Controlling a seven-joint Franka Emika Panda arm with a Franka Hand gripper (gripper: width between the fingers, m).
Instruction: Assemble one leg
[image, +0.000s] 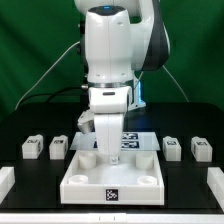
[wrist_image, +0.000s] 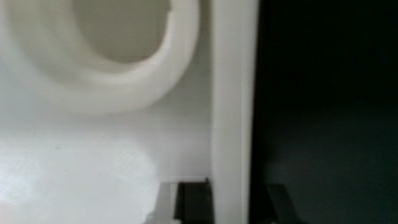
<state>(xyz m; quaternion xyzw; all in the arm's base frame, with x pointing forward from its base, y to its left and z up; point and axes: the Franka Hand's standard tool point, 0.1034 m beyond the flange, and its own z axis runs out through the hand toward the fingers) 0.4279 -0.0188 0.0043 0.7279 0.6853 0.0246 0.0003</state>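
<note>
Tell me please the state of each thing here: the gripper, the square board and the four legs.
gripper: down at the far edge of the square board; open or shut, cannot tell.
square board: flat on the table, visible sockets empty.
left pair of legs: loose on the table, not mounted.
right pair of legs: loose on the table, not mounted.

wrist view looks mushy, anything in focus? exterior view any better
Wrist view: everything soft, the large white square plastic board and its round raised socket too close, whites washed out; exterior view: fairly sharp, evenly lit, no glare on the black table.
</note>
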